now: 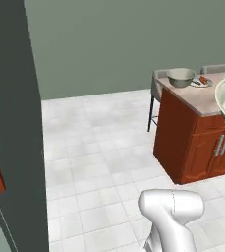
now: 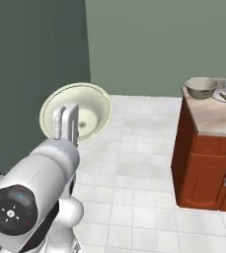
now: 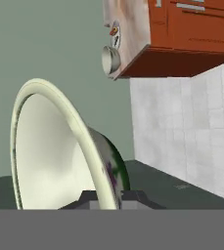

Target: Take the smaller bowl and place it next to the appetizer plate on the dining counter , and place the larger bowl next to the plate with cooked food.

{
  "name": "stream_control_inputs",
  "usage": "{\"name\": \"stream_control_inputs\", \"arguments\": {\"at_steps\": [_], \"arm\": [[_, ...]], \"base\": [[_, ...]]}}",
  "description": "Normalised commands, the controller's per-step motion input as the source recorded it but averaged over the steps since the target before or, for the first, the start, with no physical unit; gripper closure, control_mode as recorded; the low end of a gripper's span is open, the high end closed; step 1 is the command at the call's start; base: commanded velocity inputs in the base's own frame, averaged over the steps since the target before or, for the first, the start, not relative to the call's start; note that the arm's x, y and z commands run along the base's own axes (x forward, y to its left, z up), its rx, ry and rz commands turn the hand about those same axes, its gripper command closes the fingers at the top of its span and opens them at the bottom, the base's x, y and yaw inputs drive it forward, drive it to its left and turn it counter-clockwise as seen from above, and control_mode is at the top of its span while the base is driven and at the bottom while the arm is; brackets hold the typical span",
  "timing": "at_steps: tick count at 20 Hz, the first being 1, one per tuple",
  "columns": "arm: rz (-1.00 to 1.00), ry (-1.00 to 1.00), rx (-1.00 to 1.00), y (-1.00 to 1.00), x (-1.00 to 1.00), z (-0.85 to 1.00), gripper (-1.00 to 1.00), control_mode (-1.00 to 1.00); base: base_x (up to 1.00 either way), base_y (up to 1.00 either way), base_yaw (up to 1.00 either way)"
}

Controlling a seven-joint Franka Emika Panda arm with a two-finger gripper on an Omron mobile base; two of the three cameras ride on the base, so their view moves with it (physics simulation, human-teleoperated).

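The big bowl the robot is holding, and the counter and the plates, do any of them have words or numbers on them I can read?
No readable words or numbers anywhere.
The larger bowl: dark floral marks on its outside, no letters.
The dining counter, the smaller bowl and plate: plain, no text.

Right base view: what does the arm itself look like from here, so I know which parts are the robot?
Glossy white rounded arm links, a black round joint cap with small markings at lower left, and a white hand section with a grey curved trim. In the hand view, the gripper has small dark grey fingertips.
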Motion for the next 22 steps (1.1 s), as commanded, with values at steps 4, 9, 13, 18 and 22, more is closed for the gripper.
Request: {"name": "stream_control_inputs", "arguments": {"at_steps": [4,9,13,18,22], "arm": [[0.0,0.0,0.0,0.0,0.0,0.0,1.0,1.0],[0.0,0.0,0.0,0.0,0.0,0.0,1.0,1.0],[0.0,0.0,0.0,0.0,0.0,0.0,1.0,1.0],[0.0,0.0,0.0,0.0,0.0,0.0,1.0,1.0],[0.0,0.0,0.0,0.0,0.0,0.0,1.0,1.0]], "base": [[0.69,0.54,-0.81],[0.97,0.92,-0.61],[1.0,1.0,-0.44],[1.0,1.0,-0.39],[0.88,1.0,-0.34]]}}
